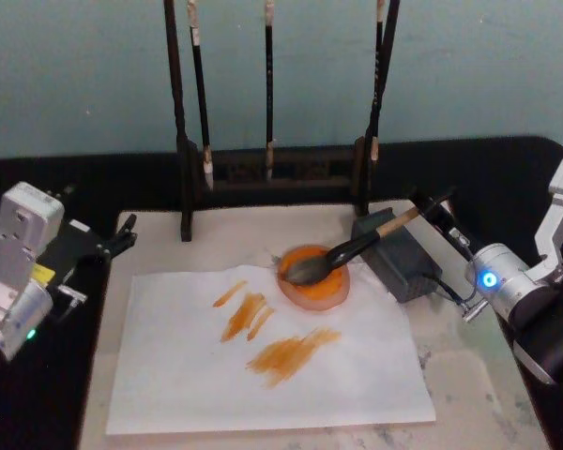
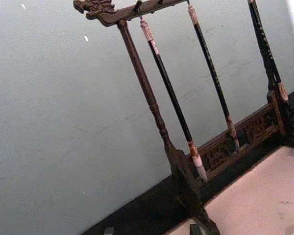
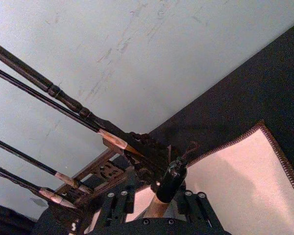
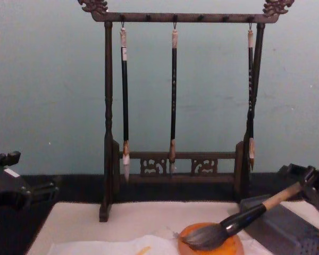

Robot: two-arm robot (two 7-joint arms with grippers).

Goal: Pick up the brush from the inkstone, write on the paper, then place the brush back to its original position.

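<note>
The paper (image 1: 338, 375) is lying nearest the robot, spread flat on an off-white mat (image 1: 469, 384) that is covering the middle of the black table (image 1: 507, 169). Several orange strokes (image 1: 291, 354) are showing across the sheet's middle. At the paper's far edge, the inkstone (image 1: 324, 292) is sitting as a small round orange dish.

The brush (image 1: 355, 248) is lying back in place. Its bushy hair tip is resting on the inkstone, and its tan handle is slanting up and to the right over a grey block (image 1: 403, 258) just beside the dish. From the chest view, the brush (image 4: 244, 218) is leaning at a shallow angle, with the hair touching the dish and the end cap raised.

The right claw (image 1: 438, 211) is hovering at the capped end of the handle. In the right wrist view this claw (image 3: 154, 196) is standing released, its fingers (image 3: 115, 198) straddling the handle with a gap on each side.

The left claw (image 1: 120, 239) is waiting well apart at the mat's far left corner; it is released.

Farther back, a dark wooden rack (image 4: 109, 133) is standing at the mat's far edge, with three thin brushes (image 4: 174, 95) hanging from its top bar.
</note>
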